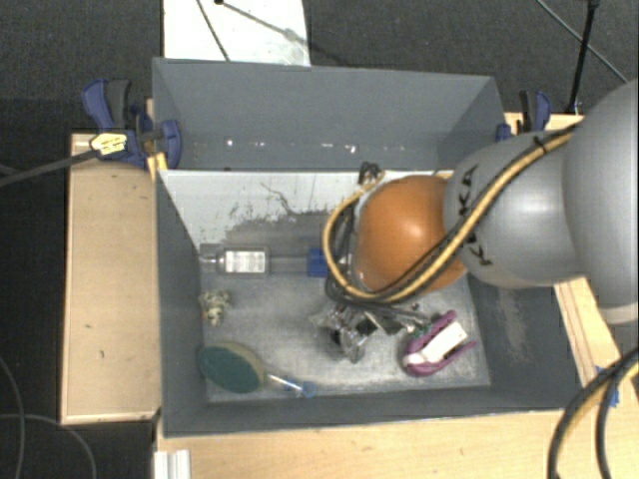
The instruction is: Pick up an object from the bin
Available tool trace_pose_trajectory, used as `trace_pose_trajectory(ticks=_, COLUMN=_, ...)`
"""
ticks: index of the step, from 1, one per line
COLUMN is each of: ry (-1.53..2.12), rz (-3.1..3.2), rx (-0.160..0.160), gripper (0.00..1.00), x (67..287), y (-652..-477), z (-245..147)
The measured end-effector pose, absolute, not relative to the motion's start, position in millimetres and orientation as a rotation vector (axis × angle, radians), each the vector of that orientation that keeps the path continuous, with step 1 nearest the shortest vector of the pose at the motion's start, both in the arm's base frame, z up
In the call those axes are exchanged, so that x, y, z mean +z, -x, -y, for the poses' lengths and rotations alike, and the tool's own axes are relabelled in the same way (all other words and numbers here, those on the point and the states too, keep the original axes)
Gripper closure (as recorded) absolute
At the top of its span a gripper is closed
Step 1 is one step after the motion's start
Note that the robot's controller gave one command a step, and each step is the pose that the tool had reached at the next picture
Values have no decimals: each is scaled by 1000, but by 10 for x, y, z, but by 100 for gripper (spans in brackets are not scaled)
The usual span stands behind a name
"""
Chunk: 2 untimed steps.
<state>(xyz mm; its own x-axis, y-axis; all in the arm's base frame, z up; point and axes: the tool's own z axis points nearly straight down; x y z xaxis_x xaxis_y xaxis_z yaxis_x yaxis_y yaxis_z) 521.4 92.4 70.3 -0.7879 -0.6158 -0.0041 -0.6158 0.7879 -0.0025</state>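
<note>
The arm's grey body (544,203) and its orange cover (399,230) hang nearest the camera, over the bin (319,113). Under them the claw (354,339) sits low at the bin floor; whether it is apart or together I cannot tell.

The closest thing to it is a purple-and-white clip (436,345), lying on the floor just beside the claw, toward the view's right. Its long axis slants from lower left up to upper right. If that is the pick, I judge the claw needs a short sideways shift that way, closing across the slant.

Farther off, left of the claw, lies a small pale figure (214,305). A clear bottle (243,260) lies up and left, and a round green brush (231,366) down and left.
</note>
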Motion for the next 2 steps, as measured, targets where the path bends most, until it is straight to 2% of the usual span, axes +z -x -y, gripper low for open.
trace_pose_trajectory(ticks=1, ry=1024, rz=-2965, rx=2, gripper=0, x=703, y=-5206, z=-957)
trace_pose_trajectory(ticks=2, ry=1140, rz=-2921, rx=-2, gripper=0, x=953, y=-5827, z=-857)
